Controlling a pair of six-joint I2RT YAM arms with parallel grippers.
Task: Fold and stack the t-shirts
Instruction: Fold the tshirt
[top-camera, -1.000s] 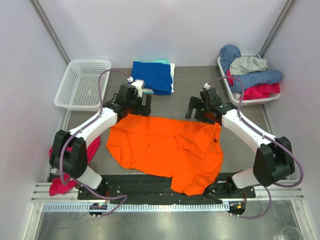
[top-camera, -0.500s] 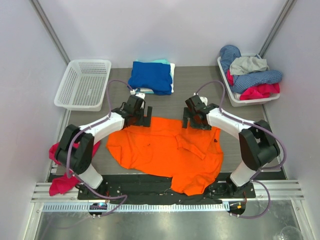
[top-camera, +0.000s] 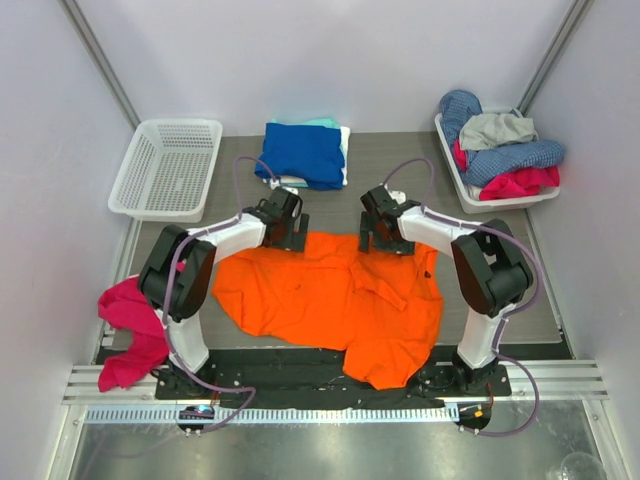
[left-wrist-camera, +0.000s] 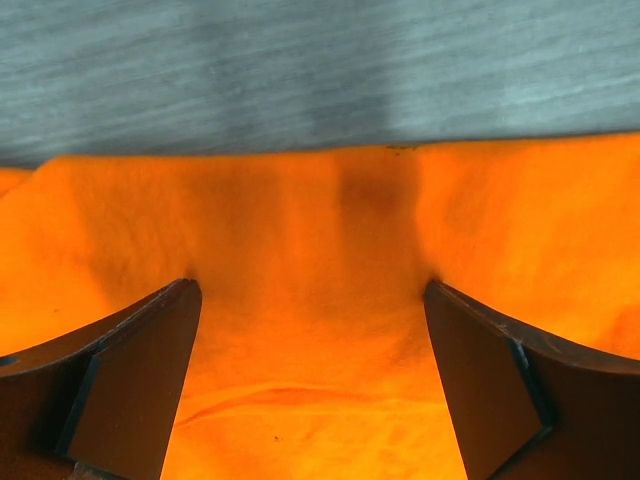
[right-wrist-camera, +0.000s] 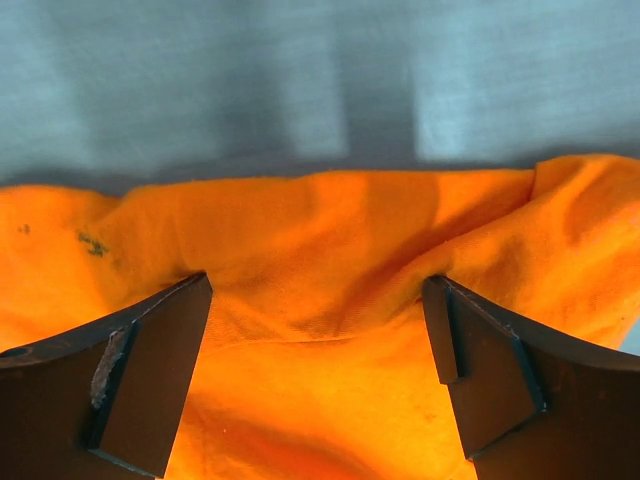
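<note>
Arms swung inward: left gripper (top-camera: 287, 236), right gripper (top-camera: 377, 240), jaws spread wide, empty, at orange shirt (top-camera: 320, 300) far edge; pinch level, together.

teal t-shirt (top-camera: 324, 123) mostly under blue t-shirt (top-camera: 303, 152) | pink cloth (top-camera: 125, 310) partly behind left arm (top-camera: 185, 275)

Matt orange cloth t-shirt (top-camera: 320, 295), wood-grain table (top-camera: 390, 160), perhaps laminate

We're in a robot lab cell: bare white walls (top-camera: 330, 60) box in a grey desk (top-camera: 385, 165), metal rail (top-camera: 560, 380) at six o'clock, two cabled arms (top-camera: 440, 228) bolted there.
</note>
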